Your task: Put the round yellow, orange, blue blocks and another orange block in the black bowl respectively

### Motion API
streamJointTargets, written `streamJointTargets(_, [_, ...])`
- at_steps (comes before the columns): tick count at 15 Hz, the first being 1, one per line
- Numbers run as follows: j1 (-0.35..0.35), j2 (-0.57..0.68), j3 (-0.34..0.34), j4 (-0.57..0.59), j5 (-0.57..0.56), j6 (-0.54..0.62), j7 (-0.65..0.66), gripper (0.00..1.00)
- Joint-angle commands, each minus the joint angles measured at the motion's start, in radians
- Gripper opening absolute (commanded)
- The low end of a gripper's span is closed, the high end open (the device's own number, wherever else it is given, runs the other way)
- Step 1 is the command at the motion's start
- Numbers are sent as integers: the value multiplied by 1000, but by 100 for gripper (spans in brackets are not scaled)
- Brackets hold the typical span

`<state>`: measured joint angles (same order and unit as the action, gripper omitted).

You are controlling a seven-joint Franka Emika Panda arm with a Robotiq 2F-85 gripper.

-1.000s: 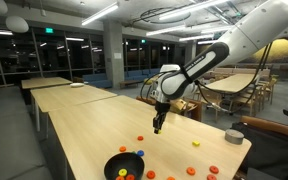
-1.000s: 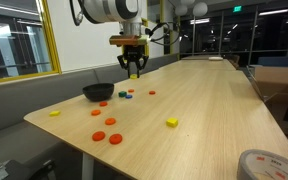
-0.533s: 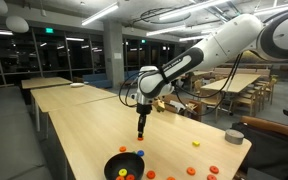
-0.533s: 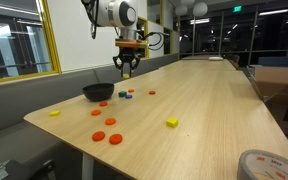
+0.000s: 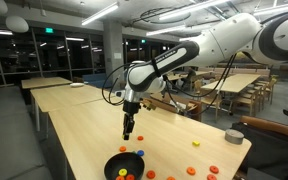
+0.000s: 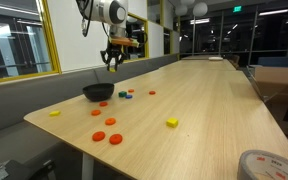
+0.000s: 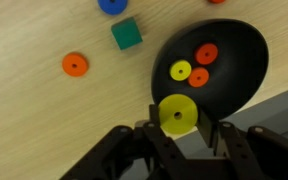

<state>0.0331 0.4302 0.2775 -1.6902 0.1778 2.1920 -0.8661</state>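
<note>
Tabletop of pale wood [image 6: 214, 100] is shown in both exterior views, long and largely bare toward its far end, with the small pieces gathered at one end. The round, shallow black bowl [image 5: 123, 166] is set close to the long edge of the table that runs beside a grey bench [image 6: 9, 125]; in the wrist view that edge is seen passing just beyond the bowl's rim. The black two-finger gripper [image 5: 129, 129] is hung point-down in open air, higher than the bowl and a little to one side of it, with nothing between the two. Its fingers are drawn partway together, and a round yellow disc with a centre hole [image 7: 178, 115] is gripped between them; in the wrist view this disc is seen against the bowl's near rim. Inside the bowl a second yellow disc [image 7: 181, 71] and two orange discs [image 7: 207, 54] are laid close together, away from the wall. Outside it, a green cube [image 7: 126, 35], a blue disc [image 7: 111, 5] and a lone orange disc [image 7: 75, 65] are spread on bare wood, each apart from the others and from the bowl. Nearer the table's end, five more orange discs [image 6: 112, 122] are scattered, a flat yellow piece [image 6: 54, 113] is placed close to the bench-side edge, and a yellow cube [image 6: 171, 122] is set alone in open wood. A roll of tape [image 6: 264, 165] is seen at the near corner.
</note>
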Motion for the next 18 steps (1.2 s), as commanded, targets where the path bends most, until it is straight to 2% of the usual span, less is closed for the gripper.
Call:
streamJointTargets(1, [-5,44,30,74,74,-88,-97,22])
streamJointTargets(9, [6,107,28,114,141,-232,-116,22])
streamJointTargets(10, [9,114,23,122,137,-247,-108,40])
streamJointTargets(11, [10,121,20,130,134,-260,-101,67])
streamJointTargets(13, [13,129,9,143,128,-268,-80,75])
streamJointTargets(16, [19,120,-20,136,102,-232,-38,97])
streamJointTargets(18, [31,111,-67,132,52,-167,48,100])
